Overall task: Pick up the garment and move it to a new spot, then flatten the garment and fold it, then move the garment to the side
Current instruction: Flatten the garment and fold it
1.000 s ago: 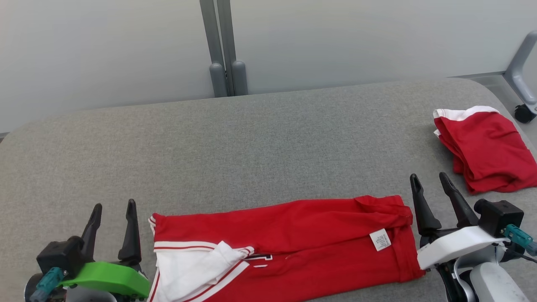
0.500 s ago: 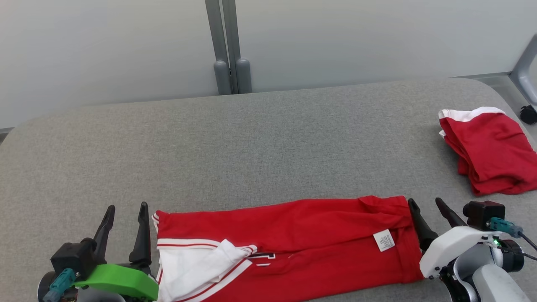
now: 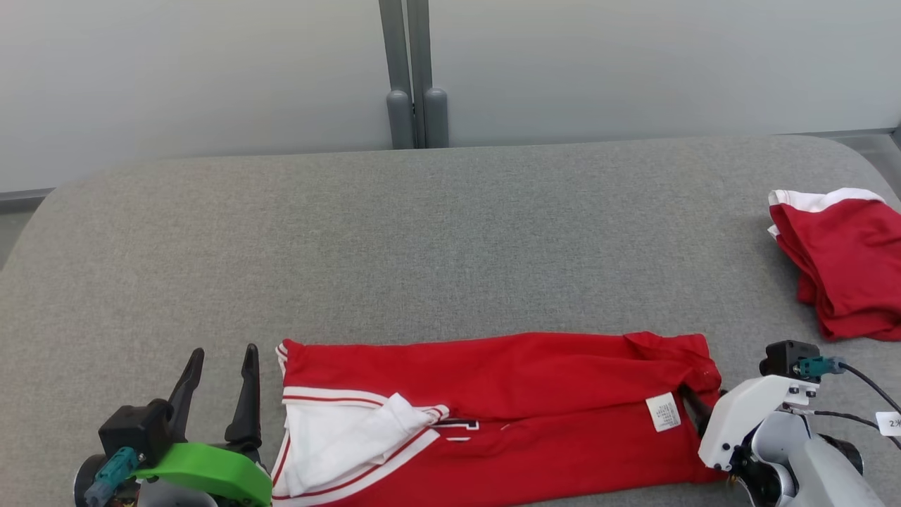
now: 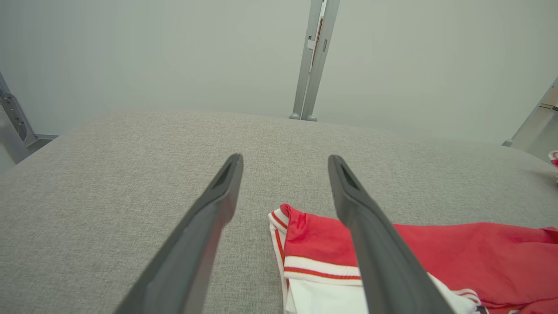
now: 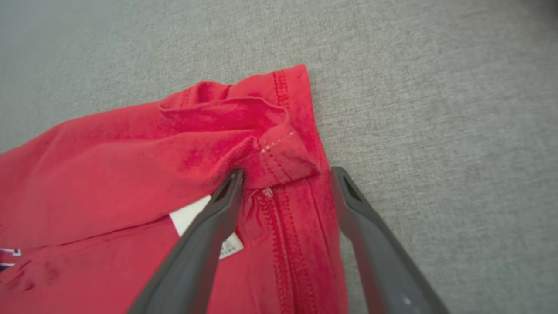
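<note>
Both claws have their fingers spread and are holding nothing. The left claw (image 3: 224,351) is just beside the white-trimmed end, and the right claw (image 5: 286,171) straddles the hem corner by the tag. The garment (image 3: 507,394) is a red jersey in a long strip along the grey counter's (image 3: 450,246) near edge. It looks light and floppy, so I'd pinch the stitched hem corners. There's another red pile (image 3: 845,274) far right.

Left end effector (image 3: 224,351) spread, right (image 5: 286,171) (tilted) likewise
</note>
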Controlling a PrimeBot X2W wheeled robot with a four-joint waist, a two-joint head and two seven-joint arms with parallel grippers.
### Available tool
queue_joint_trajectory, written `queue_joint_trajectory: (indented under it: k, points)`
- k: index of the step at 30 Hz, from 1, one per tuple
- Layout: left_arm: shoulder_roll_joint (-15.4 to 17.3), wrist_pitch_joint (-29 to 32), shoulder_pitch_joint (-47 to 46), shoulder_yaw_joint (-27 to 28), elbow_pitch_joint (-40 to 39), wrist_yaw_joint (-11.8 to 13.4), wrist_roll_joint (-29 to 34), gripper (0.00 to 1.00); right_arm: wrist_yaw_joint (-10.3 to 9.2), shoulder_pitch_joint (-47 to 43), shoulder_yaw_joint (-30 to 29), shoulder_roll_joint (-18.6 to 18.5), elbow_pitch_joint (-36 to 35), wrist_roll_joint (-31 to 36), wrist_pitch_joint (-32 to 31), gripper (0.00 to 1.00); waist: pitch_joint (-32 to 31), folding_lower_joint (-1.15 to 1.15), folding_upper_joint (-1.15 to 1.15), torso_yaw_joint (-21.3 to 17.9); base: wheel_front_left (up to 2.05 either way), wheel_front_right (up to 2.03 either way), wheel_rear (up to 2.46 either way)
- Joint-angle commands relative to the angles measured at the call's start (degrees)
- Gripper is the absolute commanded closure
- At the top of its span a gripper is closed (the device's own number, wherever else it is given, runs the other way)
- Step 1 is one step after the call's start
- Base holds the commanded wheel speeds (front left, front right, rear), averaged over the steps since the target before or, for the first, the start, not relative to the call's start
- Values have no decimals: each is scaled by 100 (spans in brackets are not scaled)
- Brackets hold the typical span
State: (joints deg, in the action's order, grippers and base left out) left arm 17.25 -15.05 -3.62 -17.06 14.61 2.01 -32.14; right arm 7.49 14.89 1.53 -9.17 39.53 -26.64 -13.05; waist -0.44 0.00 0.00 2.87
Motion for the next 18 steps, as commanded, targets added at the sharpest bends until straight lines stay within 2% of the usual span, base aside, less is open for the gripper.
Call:
queue_joint_trajectory:
  k: [1,6,10,11,12,14,18]
  points:
    - [11,-15,-117,-3,10,-33,14,0,0,70,-52,20,93,-45,-4,0,37,0,0,44,0,0,0]
    - [26,-8,-182,-27,100,-80,-15,0,-4,179,-261,64,448,5,46,0,126,0,0,126,0,0,0]
    - [29,4,-243,-60,176,-98,-24,0,-4,199,-261,167,719,-125,-164,0,163,0,0,175,0,0,0]
    - [30,9,-253,-67,189,-103,-27,0,-3,177,-212,206,766,-168,-230,16,166,0,0,188,0,0,0]
    - [32,10,-257,-70,200,-104,-30,0,1,173,-192,231,773,-225,-255,58,166,0,0,196,0,0,0]
    - [40,5,-260,-72,230,-104,-43,0,3,163,-112,269,754,-330,-291,100,156,0,0,207,0,0,0]
    - [51,8,-226,-71,279,-78,-56,0,2,145,-6,205,580,-486,-112,100,88,0,0,194,0,0,0]
